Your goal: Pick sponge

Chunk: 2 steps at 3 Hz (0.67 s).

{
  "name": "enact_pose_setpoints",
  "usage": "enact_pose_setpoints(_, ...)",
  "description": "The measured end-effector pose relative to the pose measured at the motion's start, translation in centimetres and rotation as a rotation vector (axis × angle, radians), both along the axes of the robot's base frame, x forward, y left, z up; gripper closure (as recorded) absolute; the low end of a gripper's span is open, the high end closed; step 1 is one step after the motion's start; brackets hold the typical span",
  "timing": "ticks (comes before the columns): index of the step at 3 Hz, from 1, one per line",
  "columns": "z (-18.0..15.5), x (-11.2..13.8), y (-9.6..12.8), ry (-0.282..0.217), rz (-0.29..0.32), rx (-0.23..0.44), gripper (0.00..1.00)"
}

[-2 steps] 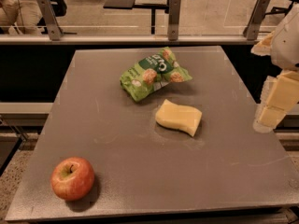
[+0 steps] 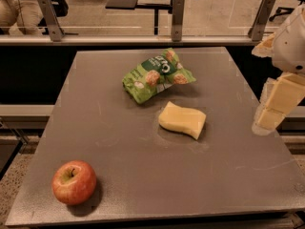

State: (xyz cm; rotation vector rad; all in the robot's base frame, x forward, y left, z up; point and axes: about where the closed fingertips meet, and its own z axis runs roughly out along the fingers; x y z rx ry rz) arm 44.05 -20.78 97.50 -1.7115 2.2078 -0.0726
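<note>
The sponge (image 2: 182, 119) is a pale yellow foam block with wavy sides. It lies flat near the middle of the grey table (image 2: 143, 175), just in front of the green snack bag. My gripper (image 2: 268, 120) hangs at the table's right edge, to the right of the sponge and well apart from it, high above the tabletop. It holds nothing that I can see.
A green snack bag (image 2: 156, 74) lies behind the sponge. A red apple (image 2: 74, 182) stands at the front left corner. A rail with metal posts (image 2: 177, 13) runs behind the table's far edge.
</note>
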Motion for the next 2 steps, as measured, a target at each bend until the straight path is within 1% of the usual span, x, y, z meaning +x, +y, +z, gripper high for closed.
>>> enact_pose_setpoints(1, -1.7, 0.6, 2.7, 0.018, 0.015, 0.052, 0.00)
enact_pose_setpoints(2, -4.0, 0.9, 5.5, 0.047, 0.032, 0.090, 0.00)
